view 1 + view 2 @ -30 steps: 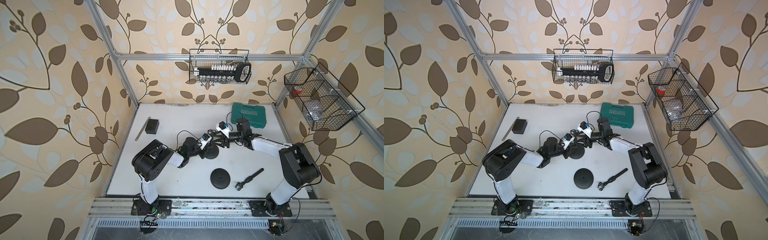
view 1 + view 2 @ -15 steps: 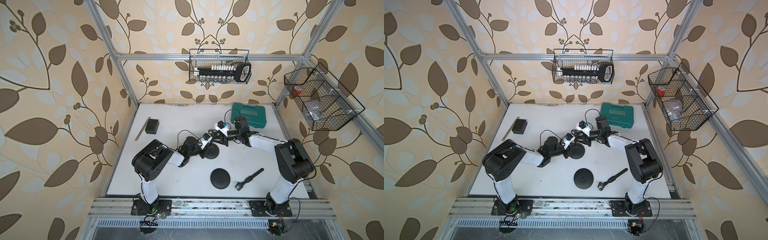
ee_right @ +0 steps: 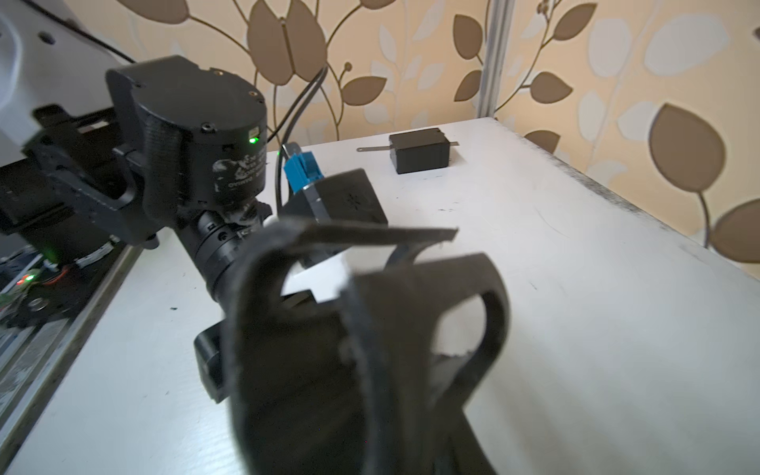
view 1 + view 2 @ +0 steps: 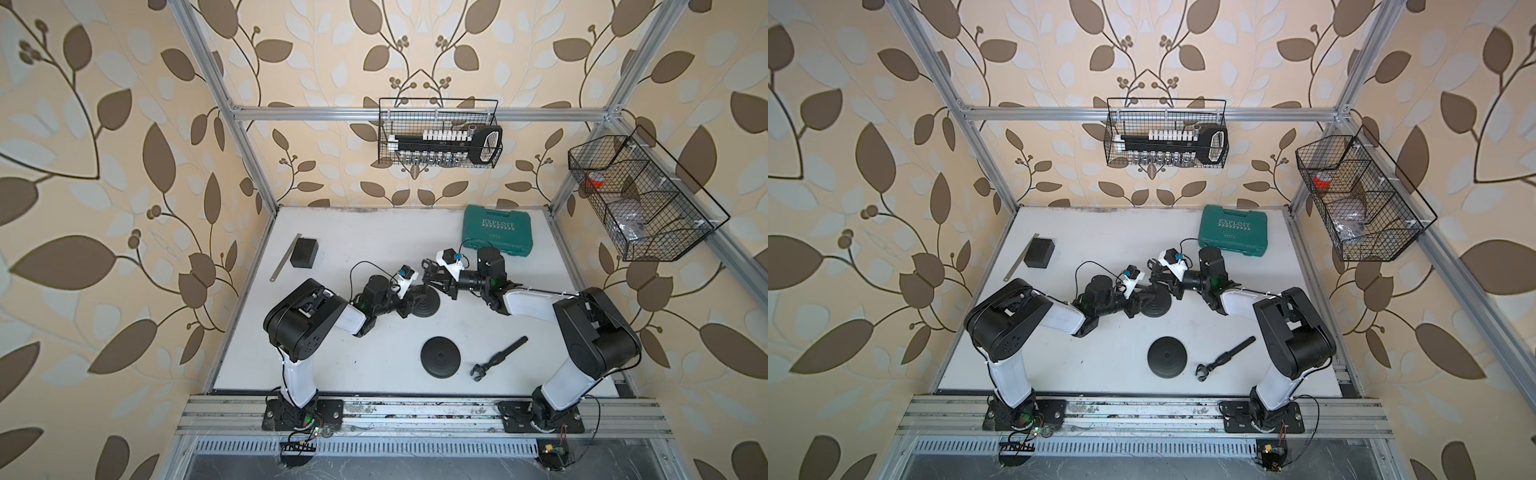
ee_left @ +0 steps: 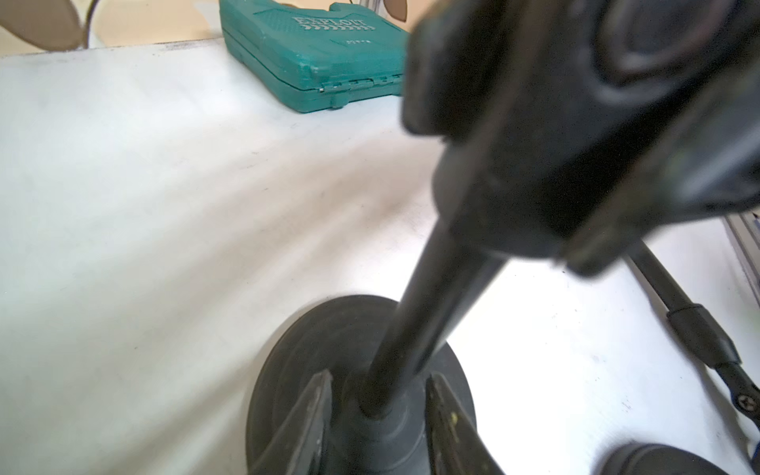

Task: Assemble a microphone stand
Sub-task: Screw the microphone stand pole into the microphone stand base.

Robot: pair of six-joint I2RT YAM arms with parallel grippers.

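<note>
left gripper (image 5: 378, 415) slightly open, 2 fingers (image 5: 312, 415) straddling hub of black round stand base (image 5: 288, 370); right gripper (image 4: 430, 279) clamped on black metal pole (image 5: 427, 312) standing in it.

Leaf-patterned walls (image 4: 104, 208), white table (image 4: 374, 232)

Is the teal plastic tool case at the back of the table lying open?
No, the teal plastic tool case lies flat with its lettered lid shut in a top view.
</note>
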